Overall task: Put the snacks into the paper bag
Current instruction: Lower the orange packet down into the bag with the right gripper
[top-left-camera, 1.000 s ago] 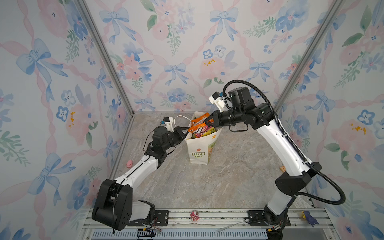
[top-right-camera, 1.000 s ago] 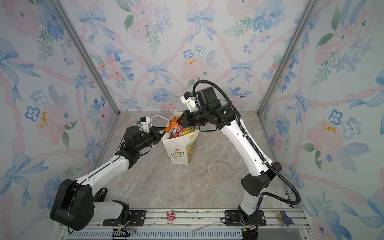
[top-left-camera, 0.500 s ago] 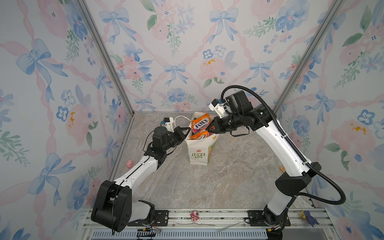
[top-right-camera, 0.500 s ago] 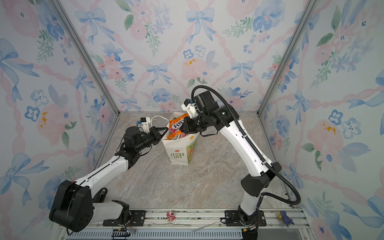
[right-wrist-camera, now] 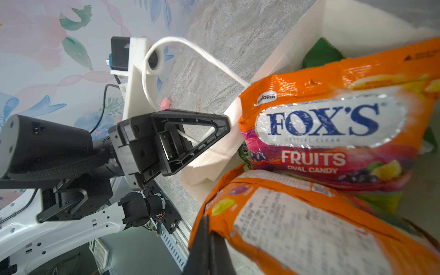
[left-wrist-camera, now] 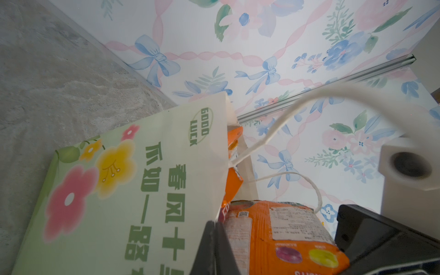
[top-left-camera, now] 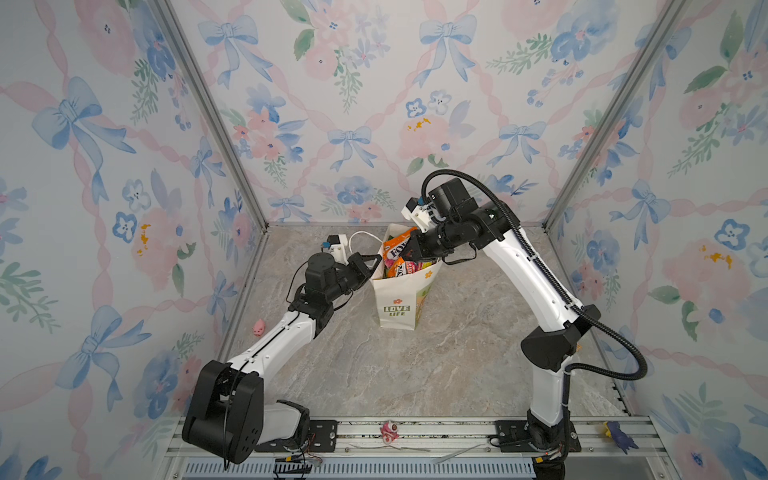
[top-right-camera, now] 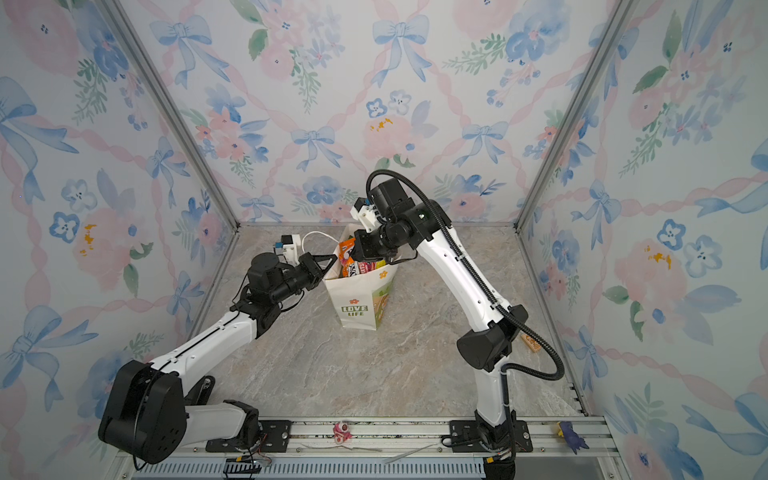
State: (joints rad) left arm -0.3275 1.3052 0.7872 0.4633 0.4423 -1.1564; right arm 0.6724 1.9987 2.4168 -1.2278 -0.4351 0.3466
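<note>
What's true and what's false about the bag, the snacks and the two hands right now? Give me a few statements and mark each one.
The paper bag stands upright on the table. True.
The left hand hangs open, away from the bag. False: it is shut on the bag's rim.
The right hand is shut on an orange packet at the bag's mouth. True.
The pink pig sits inside the bag. False: it lies on the table, apart from the bag.
</note>
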